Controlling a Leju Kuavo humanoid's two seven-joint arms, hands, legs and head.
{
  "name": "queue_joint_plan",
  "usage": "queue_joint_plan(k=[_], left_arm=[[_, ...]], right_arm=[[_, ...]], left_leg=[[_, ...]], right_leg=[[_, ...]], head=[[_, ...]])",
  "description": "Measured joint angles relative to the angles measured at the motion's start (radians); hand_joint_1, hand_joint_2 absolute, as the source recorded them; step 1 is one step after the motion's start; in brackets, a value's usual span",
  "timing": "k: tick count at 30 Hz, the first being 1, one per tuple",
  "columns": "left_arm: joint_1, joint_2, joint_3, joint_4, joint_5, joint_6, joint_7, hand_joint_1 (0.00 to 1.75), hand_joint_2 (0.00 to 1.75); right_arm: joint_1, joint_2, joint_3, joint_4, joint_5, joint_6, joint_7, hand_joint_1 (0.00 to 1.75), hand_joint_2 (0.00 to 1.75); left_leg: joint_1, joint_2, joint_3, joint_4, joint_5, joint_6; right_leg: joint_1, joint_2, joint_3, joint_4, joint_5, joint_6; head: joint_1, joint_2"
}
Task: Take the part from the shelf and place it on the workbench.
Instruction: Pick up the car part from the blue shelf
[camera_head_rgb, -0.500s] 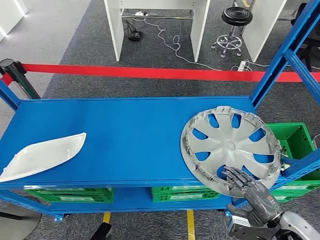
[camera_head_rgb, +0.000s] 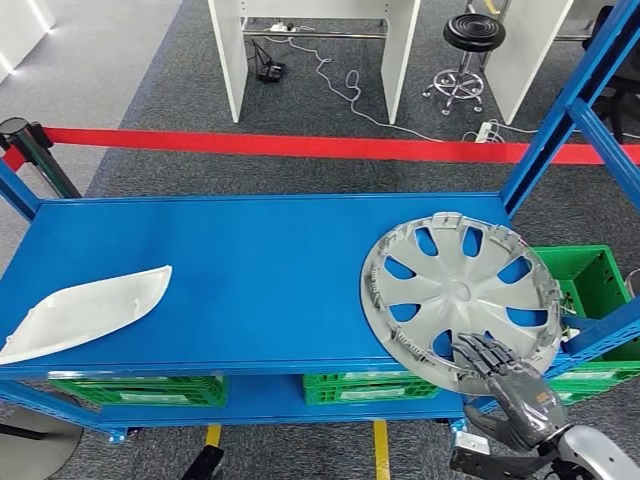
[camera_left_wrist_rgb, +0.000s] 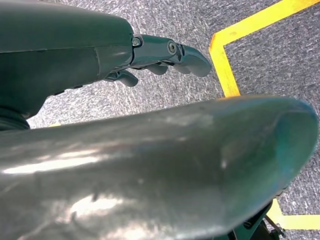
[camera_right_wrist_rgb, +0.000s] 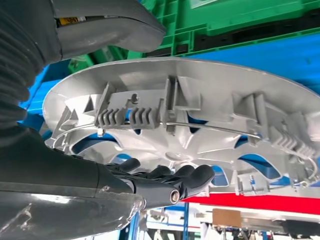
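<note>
I see the silver hubcap (camera_head_rgb: 462, 296) lying inside-up at the right end of the blue shelf (camera_head_rgb: 249, 280), its near edge overhanging. Right hand (camera_head_rgb: 504, 385) at that near rim, fingers (camera_right_wrist_rgb: 177, 178) extended over the inner face, thumb below; can't tell if it grips. Left hand (camera_left_wrist_rgb: 158, 52) hangs over carpet, holding nothing, fingers loosely apart. White curved panel (camera_head_rgb: 83, 310) sits far left.

My head view looks forward and down from high over blue shelf (camera_head_rgb: 249, 280). Right wrist view sits close behind right hand (camera_right_wrist_rgb: 166, 180), facing wheel cover (camera_right_wrist_rgb: 211, 145); both share it. Left wrist view faces floor (camera_left_wrist_rgb: 177, 95).
</note>
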Motion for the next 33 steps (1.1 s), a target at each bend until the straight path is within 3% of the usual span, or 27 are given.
queue_joint_plan(k=[7, 11, 33], left_arm=[[0.0, 0.0, 0.008, 0.0, 0.0, -0.001, 0.001, 0.0, 0.0], [0.0, 0.0, 0.017, 0.0, 0.002, -0.002, 0.001, 0.0, 0.0], [0.0, 0.0, 0.02, 0.0, 0.0, -0.002, 0.001, 0.0, 0.0]], right_arm=[[-0.019, 0.0, 0.024, 0.028, 0.017, 0.014, 0.017, 0.01, 1.75], [-0.047, 0.0, 0.04, 0.051, 0.003, 0.029, 0.01, 1.75, 1.75], [-0.093, 0.006, 0.06, 0.093, -0.003, -0.011, -0.013, 1.75, 1.75]], left_leg=[[0.0, 0.0, 0.0, 0.0, 0.0, 0.0], [0.0, 0.0, 0.0, 0.0, 0.0, 0.0], [0.0, 0.0, 0.0, 0.0, 0.0, 0.0]], right_leg=[[0.0, 0.0, 0.0, 0.0, 0.0, 0.0], [0.0, 0.0, 0.0, 0.0, 0.0, 0.0], [0.0, 0.0, 0.0, 0.0, 0.0, 0.0]], head=[[0.0, 0.0], [0.0, 0.0], [0.0, 0.0]])
